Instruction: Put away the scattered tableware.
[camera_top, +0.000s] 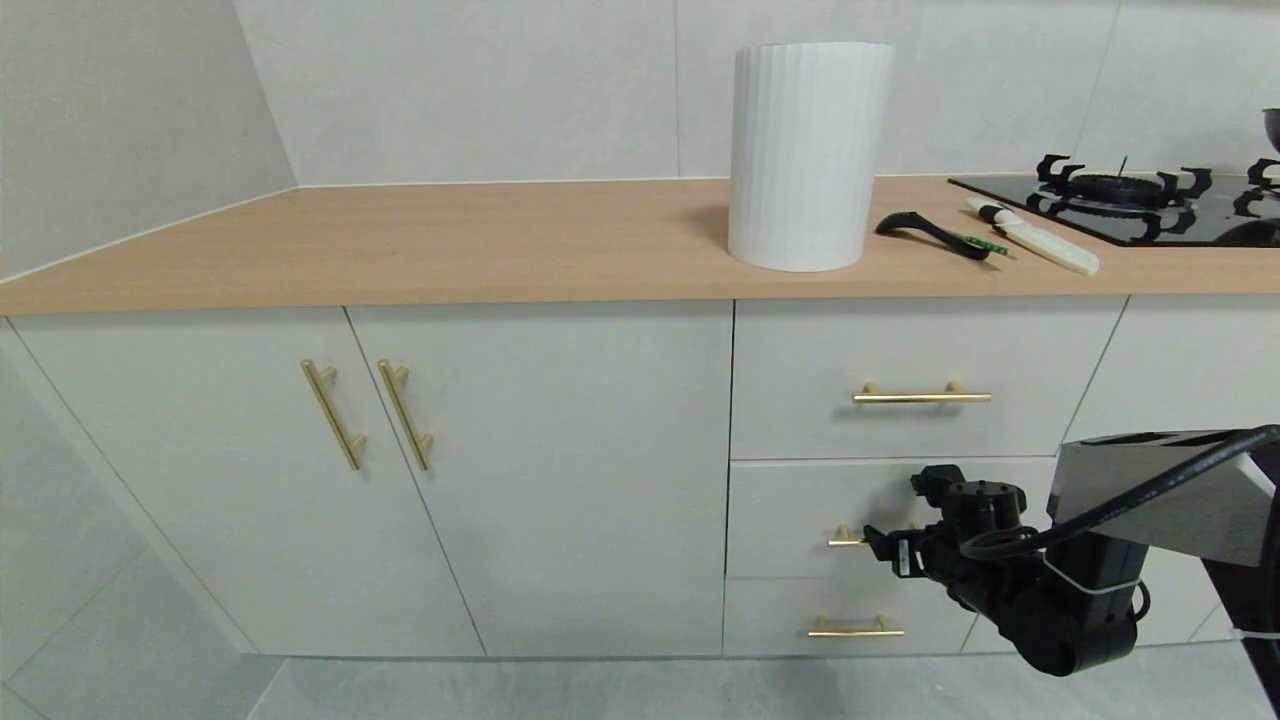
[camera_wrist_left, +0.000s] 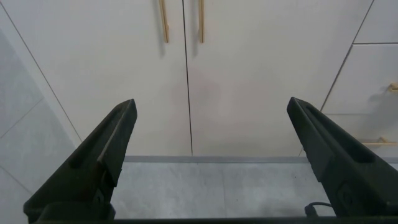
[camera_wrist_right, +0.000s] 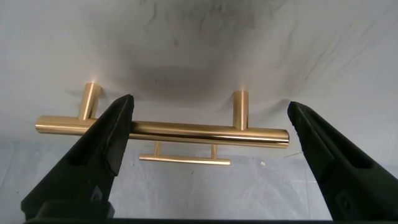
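**Kitchen desk with loose tableware; right gripper wide at a drawer handle**

Pale wall tiles back a long wooden desk (camera_top: 450, 245) that runs across the head view. Under it stand light cabinets: two doors (camera_top: 380, 480) on the left, each with an upright gold handle, and a stack of three drawers (camera_top: 900, 370) on the right, each with a level gold handle.

A tall white ribbed container (camera_top: 808, 155) stands upright on the desk above the drawers. A black gas hob (camera_top: 1120, 205) is set into the desk at the far right.

The scattered tableware lies on the desk between the container and the hob. A black spoon-like utensil (camera_top: 930, 232) is nearest the container, and a long white utensil (camera_top: 1035, 243) lies by the hob's near edge. A small green piece (camera_top: 990, 246) sits between them, too small to make out.

The right gripper (camera_wrist_right: 209, 109) is down at the middle drawer. Its jaws are spread wide to either side of that drawer's gold handle (camera_wrist_right: 161, 129) and are not closed on it. Whether a finger touches the bar cannot be told. The bottom drawer's handle (camera_wrist_right: 185, 160) shows below.

The left gripper (camera_wrist_left: 211, 102) is held level, pointing at the cabinet doors from a distance, with its jaws wide apart and nothing between them.
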